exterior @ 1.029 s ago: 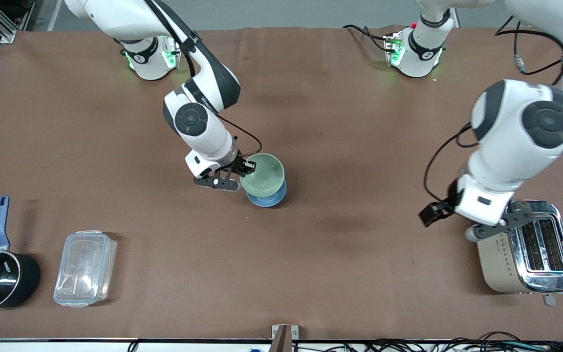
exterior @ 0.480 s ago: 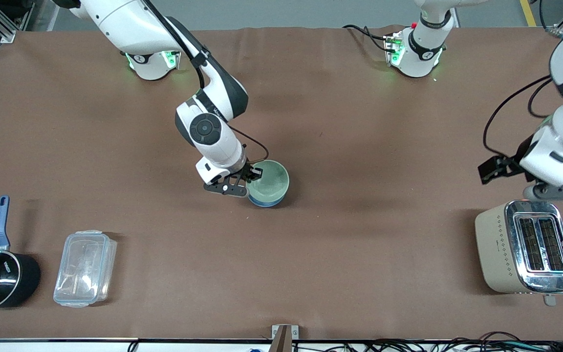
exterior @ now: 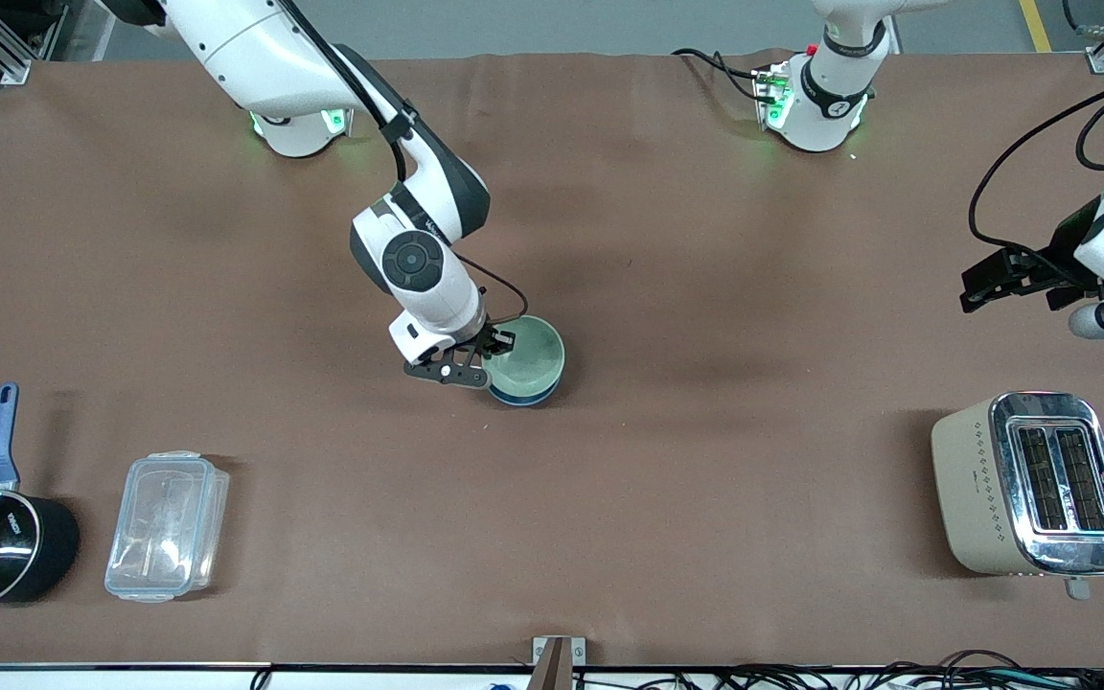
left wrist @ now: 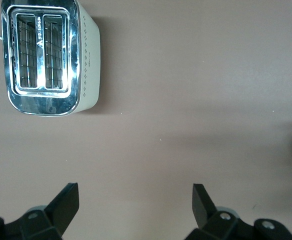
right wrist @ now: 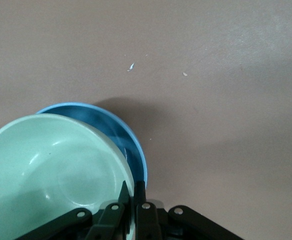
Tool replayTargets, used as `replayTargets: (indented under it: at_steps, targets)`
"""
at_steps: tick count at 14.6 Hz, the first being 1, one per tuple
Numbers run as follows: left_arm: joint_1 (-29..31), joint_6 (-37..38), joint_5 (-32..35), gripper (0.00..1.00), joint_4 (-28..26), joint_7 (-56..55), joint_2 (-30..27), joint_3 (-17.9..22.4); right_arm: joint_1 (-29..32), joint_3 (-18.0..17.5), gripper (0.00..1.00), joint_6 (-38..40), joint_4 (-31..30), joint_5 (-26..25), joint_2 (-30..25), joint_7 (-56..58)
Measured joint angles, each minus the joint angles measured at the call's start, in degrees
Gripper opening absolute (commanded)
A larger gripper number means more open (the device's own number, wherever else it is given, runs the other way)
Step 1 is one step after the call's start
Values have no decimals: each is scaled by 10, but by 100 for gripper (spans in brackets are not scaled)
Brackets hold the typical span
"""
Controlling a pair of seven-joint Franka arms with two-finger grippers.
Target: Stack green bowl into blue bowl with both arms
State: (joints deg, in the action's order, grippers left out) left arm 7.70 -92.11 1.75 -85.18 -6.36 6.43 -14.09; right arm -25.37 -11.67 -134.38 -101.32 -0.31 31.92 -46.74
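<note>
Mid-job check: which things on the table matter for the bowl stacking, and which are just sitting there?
In the job:
- pale mint-green round bowl, clamped by the right tool
- sky-blue round bowl beneath it
- left tool, open, waiting

Lying about:
- cream and chrome toaster
- black saucepan
- clear plastic box

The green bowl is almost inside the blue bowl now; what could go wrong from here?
1. The green bowl sits off-centre in the blue bowl, so it may settle tilted on release.
2. The right end effector is shut on the green bowl's rim; lifting away could drag both bowls.
3. The left end effector hangs open over bare table near the toaster, too distant to steady them.
</note>
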Motion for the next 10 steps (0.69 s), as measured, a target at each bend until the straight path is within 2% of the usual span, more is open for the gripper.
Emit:
replayTargets:
  at_steps: [3, 4, 6, 7, 10]
  targets:
    - [-1, 0, 0, 100, -20, 0, -19, -9, 2, 2, 15, -5, 0, 0, 3, 0]
    - [-1, 0, 0, 100, -27, 0, -26, -11, 1, 1, 26, -8, 0, 0, 5, -1]
    - [-1, 0, 0, 100, -40, 0, -40, -17, 1, 1, 92, -11, 0, 0, 8, -2]
    - [-1, 0, 0, 100, -44, 0, -44, -18, 2, 1, 100, -11, 0, 0, 9, -4]
    - [0, -1, 0, 100, -46, 0, -48, -18, 10, 3, 100, 34, 17, -1, -5, -6]
